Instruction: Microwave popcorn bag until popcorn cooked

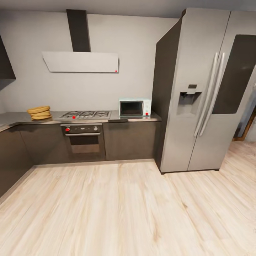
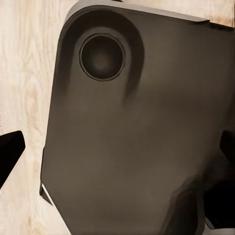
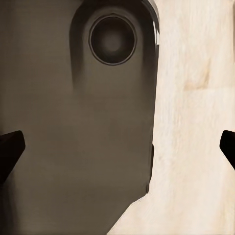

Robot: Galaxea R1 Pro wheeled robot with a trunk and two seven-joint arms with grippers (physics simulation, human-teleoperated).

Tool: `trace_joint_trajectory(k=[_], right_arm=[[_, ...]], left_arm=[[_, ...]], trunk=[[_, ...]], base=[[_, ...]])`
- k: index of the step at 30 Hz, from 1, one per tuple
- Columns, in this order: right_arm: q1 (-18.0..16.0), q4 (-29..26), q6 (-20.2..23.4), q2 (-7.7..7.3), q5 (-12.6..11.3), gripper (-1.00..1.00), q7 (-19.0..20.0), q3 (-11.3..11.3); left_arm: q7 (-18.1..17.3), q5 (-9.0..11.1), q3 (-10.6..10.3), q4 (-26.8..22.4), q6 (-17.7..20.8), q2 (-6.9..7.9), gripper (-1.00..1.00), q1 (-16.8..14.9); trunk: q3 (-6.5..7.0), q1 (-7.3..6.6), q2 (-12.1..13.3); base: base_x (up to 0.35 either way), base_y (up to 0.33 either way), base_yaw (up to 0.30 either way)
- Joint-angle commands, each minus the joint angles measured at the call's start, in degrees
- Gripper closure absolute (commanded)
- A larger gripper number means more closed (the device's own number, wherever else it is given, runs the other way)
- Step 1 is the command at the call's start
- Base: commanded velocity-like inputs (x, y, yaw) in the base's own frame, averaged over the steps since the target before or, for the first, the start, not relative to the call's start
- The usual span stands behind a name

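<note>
Mustard-tan, the popcorn bag (image 1: 40,112) sits on the glossy grey desk (image 1: 16,117) at its left end, left of the steel hob (image 1: 85,115); its contents cannot be made out from this distance. Right of the hob, beside the grey fridge (image 1: 199,92), stands the mint-blue microwave (image 1: 134,107), door closed. Both wrist views look down on the robot's dark base (image 2: 127,137) over pale wood floor (image 1: 124,209). The left claw (image 2: 120,152) and right claw (image 3: 120,149) each show spread fingertips at the frame edges, holding nothing, well apart from the bag.
</note>
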Motion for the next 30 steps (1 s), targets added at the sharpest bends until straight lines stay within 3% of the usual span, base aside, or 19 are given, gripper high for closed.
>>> trace_joint_trajectory(k=[1,12,18,30], right_arm=[[0.00,-0.01,-0.17,0.00,0.02,-1.00,-0.01,0.03],[0.00,-0.02,0.00,-0.18,0.11,-1.00,0.17,0.20],[0.01,-0.01,0.01,-0.18,0.11,-1.00,0.17,0.20],[0.00,-0.01,0.09,-0.18,0.11,-1.00,0.17,0.20]], left_arm=[[0.12,0.33,0.02,-0.02,-0.07,0.01,-1.00,-0.01],[0.12,0.59,0.09,-0.02,0.16,0.04,-1.00,-0.01],[0.12,3.17,0.09,-0.02,0.38,0.04,-1.00,-0.01],[0.12,3.45,0.04,-0.02,0.52,0.17,-1.00,-0.01]], trunk=[[-0.04,0.03,-0.02],[-0.04,0.03,-0.02],[-0.04,0.03,-0.02],[-0.04,0.03,-0.02]], base=[[0.336,0.000,-0.200],[0.336,0.000,-0.019],[0.336,0.000,0.000],[0.336,0.000,0.000]])
